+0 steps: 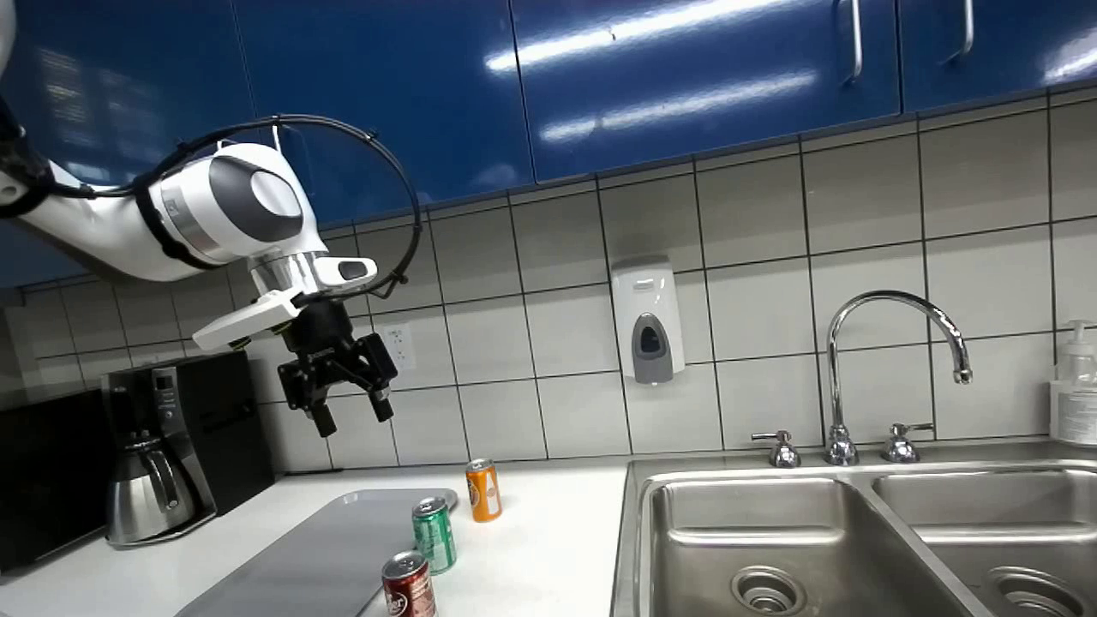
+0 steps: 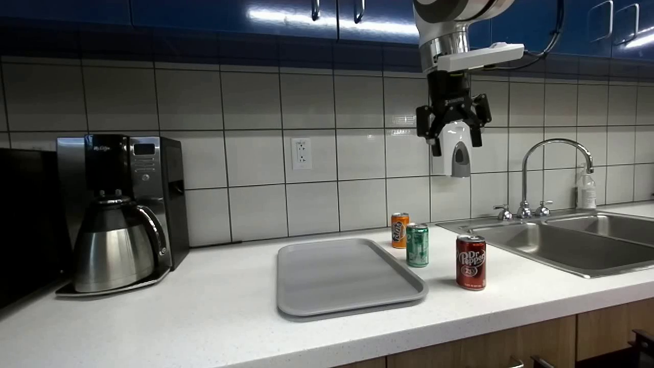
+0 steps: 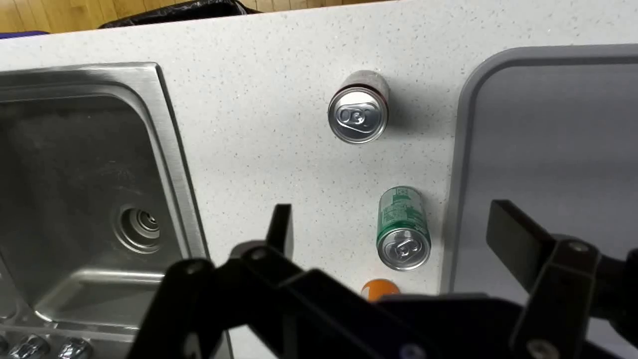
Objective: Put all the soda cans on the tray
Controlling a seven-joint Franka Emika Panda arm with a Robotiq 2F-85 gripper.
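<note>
Three soda cans stand upright on the white counter, between the tray and the sink. The red can (image 2: pixel 470 263) is closest to the counter's front edge. Just beside the rim of the grey tray (image 2: pixel 347 276) stands the green can (image 2: pixel 417 245), and the orange can (image 2: pixel 399 230) is farther back by the wall. Nothing lies on the tray. High above the cans hangs my gripper (image 2: pixel 456 144), its jaws wide apart and holding nothing. In the wrist view the green can (image 3: pixel 402 224) appears between the fingers, well below them; the gripper's body hides most of the orange can (image 3: pixel 380 289).
A steel double sink (image 1: pixel 638 514) with a tall faucet (image 1: pixel 896 296) adjoins the counter on the cans' far side from the tray. Beyond the tray stands a coffee maker (image 2: pixel 117 245) with a steel pot. Blue cabinets (image 1: pixel 386 86) hang overhead; a soap dispenser (image 1: pixel 649 321) is on the wall.
</note>
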